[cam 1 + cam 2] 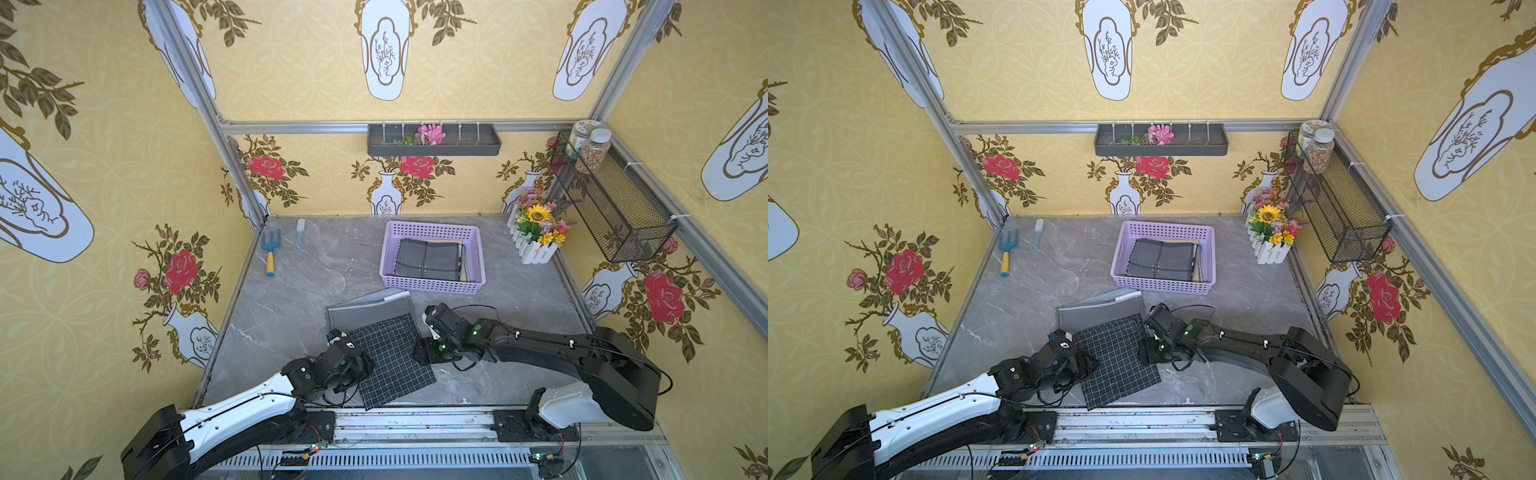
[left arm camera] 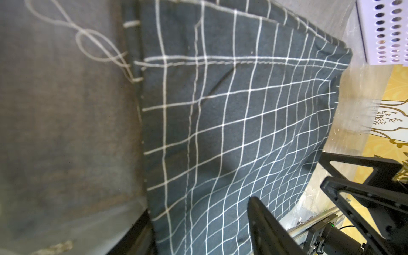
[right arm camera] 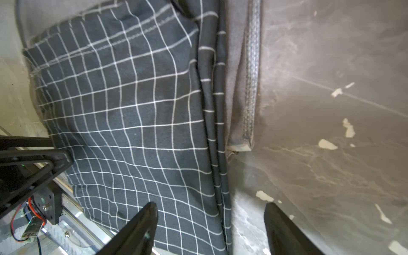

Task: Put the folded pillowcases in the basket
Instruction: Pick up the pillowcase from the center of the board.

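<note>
Black left tool [image 2: 199, 207] and right tool [image 3: 209, 205] stand, jaws apart, astride opposite edges of the soft, folded, dark-grey, white-gridded rectangular pillowcase [image 1: 390, 361]. It lies flat on the marbled grey tabletop [image 1: 291, 299], long axis pointing toward the perforated lilac plastic basket [image 1: 432, 286], outside it.

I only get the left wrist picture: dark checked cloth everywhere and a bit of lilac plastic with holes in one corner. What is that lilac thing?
Observer: A shallow lilac basket on the table beyond the checked pillowcase; a folded dark cloth already lies inside it.
Visitor: And the black frame at my picture's edge?
Observer: The right arm. Its jaws are open astride the pillowcase's opposite edge, one over cloth, one over table.
Visitor: Anything else lying around?
Observer: A blue garden fork and a brush near the table's far left corner.
</note>
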`<act>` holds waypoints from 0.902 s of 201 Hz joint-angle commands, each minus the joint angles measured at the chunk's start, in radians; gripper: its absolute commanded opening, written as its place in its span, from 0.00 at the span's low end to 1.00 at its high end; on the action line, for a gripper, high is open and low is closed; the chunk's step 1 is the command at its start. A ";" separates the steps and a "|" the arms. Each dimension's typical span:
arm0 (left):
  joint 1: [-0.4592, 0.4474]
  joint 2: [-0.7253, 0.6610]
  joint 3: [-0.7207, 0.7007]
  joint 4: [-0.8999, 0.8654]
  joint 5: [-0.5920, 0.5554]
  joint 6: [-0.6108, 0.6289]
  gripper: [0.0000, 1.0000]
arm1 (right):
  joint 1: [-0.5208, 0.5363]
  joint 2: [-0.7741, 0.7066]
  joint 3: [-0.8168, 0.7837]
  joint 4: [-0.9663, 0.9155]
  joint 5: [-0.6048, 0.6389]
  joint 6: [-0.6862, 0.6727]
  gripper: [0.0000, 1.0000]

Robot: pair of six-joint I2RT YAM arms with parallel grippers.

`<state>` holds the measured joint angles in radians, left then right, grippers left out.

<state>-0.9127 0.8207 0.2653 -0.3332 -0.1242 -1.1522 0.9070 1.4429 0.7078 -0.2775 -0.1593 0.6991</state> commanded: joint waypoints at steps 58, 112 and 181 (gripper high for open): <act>0.000 -0.006 -0.019 -0.021 -0.004 0.000 0.49 | -0.001 0.075 0.005 0.097 -0.031 0.000 0.61; 0.000 0.007 -0.020 -0.029 -0.008 -0.001 0.43 | -0.003 0.099 0.004 0.107 -0.030 0.003 0.52; 0.000 0.017 -0.020 -0.030 -0.017 -0.003 0.26 | -0.008 0.103 -0.004 0.098 -0.025 0.007 0.30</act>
<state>-0.9127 0.8337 0.2531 -0.3511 -0.1352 -1.1530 0.8997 1.5425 0.7067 -0.1654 -0.1867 0.7025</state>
